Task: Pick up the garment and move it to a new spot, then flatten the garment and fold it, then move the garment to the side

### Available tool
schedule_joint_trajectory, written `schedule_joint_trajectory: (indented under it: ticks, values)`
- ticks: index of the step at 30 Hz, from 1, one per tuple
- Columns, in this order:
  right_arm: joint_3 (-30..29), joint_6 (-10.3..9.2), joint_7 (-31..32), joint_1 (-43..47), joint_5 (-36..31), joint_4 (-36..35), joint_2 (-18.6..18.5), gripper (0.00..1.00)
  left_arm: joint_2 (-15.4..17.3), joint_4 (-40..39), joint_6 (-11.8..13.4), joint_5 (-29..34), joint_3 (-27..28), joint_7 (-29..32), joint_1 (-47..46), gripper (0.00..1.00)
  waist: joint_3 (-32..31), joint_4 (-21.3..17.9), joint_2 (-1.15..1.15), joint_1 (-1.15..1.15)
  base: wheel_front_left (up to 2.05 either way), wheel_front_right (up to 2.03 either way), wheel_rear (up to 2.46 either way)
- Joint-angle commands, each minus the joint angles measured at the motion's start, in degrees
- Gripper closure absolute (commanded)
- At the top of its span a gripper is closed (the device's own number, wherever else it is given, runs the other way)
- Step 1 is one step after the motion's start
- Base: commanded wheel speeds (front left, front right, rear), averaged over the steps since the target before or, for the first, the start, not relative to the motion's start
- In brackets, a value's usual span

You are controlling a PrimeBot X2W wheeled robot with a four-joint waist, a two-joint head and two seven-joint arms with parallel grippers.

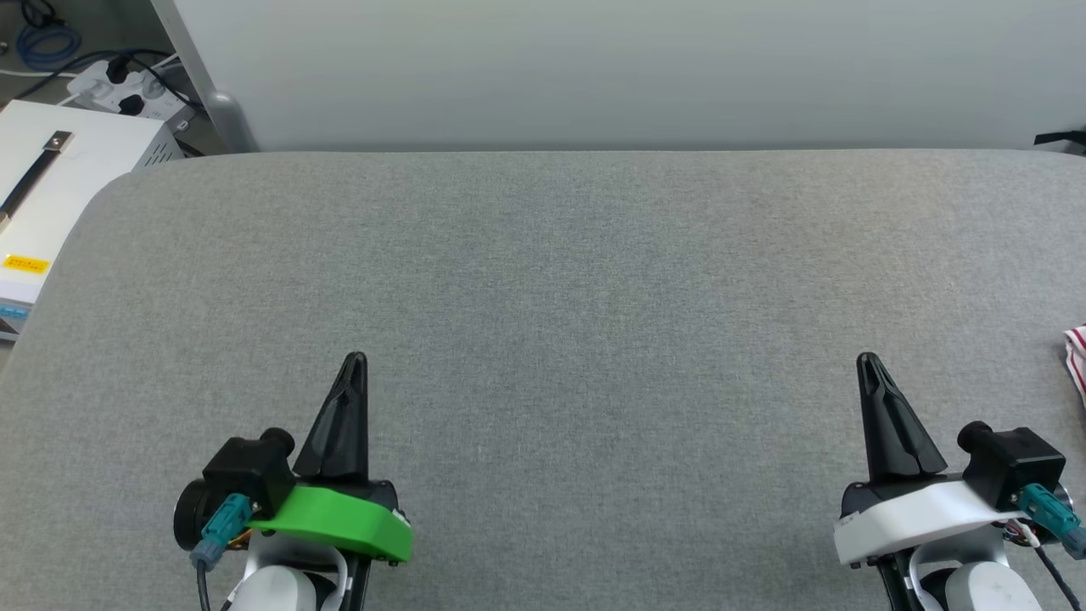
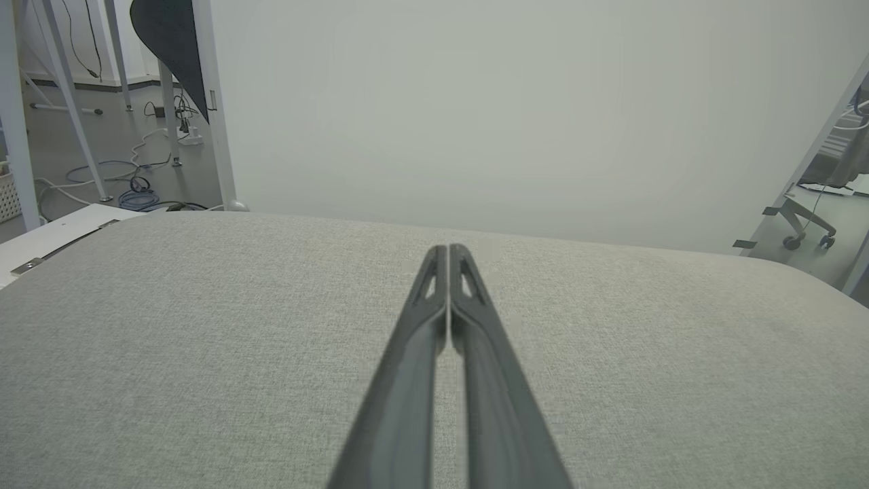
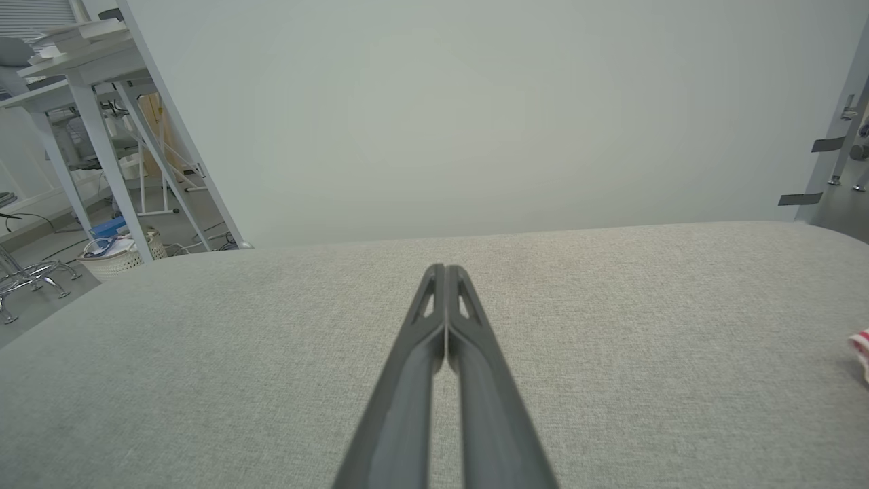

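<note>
A: Any legible text or labels?
B: None. One yellow sticker on the white box, well left of the left claw, carries dark print, too small to read.
A: Brand marks, numbers?
B: Nothing legible.

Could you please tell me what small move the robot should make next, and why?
Probably swing the right gripper rightward, opening its fingers: the garment lies off to its right on the table, and both it and the left gripper are shut, holding nothing.
</note>
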Motion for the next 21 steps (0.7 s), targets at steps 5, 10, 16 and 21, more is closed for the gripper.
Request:
schedule_joint_trajectory:
  ticks: [5, 10, 16, 21]
  values:
    - [-0.1, 0.0, 0.6, 0.1, -0.7, -0.2, 0.0, 1.0, 0.0, -0.4, 0.4, 0.7, 0.2, 0.8, 0.2, 1.0, -0.2, -0.1, 0.0, 0.0, 0.0, 0.0, 0.0]
    - [-0.2, 0.0, 1.1, 0.1, -1.2, -0.3, 0.1, 1.0, -0.1, -0.6, 0.7, 1.2, 0.3, 1.4, 0.3, 1.0, -0.4, -0.1, 0.0, 0.0, 0.0, 0.0, 0.0]
    - [-0.3, -0.01, 1.9, 0.2, -2.1, -0.5, 0.1, 1.0, -0.1, -1.1, 1.1, 2.1, 0.5, 2.3, 0.6, 1.0, -0.7, -0.2, 0.0, 0.0, 0.0, 0.0, 0.0]
    - [-0.4, -0.01, 2.4, 0.3, -2.6, -0.6, 0.1, 1.0, -0.1, -1.3, 1.4, 2.6, 0.6, 2.9, 0.7, 1.0, -0.9, -0.2, 0.0, 0.0, 0.0, 0.0, 0.0]
